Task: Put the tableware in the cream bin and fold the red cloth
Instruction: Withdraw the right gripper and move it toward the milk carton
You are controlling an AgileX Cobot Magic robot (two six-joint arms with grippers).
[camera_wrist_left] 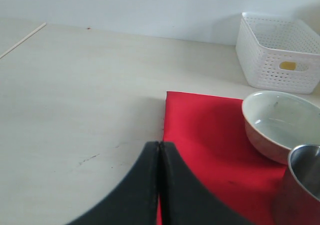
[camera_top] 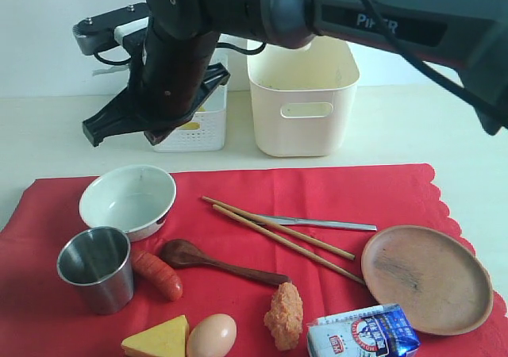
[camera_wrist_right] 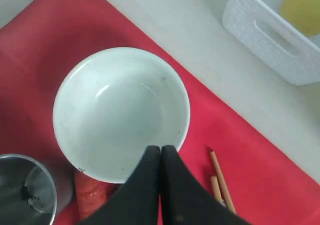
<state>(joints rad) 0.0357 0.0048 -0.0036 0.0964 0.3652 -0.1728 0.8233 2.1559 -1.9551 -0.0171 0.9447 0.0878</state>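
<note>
Egg [camera_top: 212, 335] and cheese [camera_top: 159, 339] up front aside, the right gripper [camera_wrist_right: 160, 149], shut and empty like the left gripper [camera_wrist_left: 159, 145], hangs over the white bowl [camera_top: 128, 199] on the red cloth [camera_top: 317, 189], so it should open, pinch the rim and lift toward the cream bin [camera_top: 278, 135].

Tableware [camera_top: 127, 201] atop flat red cloth [camera_top: 317, 189]

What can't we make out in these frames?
Exterior view: contents of white basket, blocked by the arm.
Exterior view: floor of cream bin, behind its own front wall.
Exterior view: milk carton, cheese, egg cut by bottom edge.
Left wrist view: steel cup cut off at corner.
</note>
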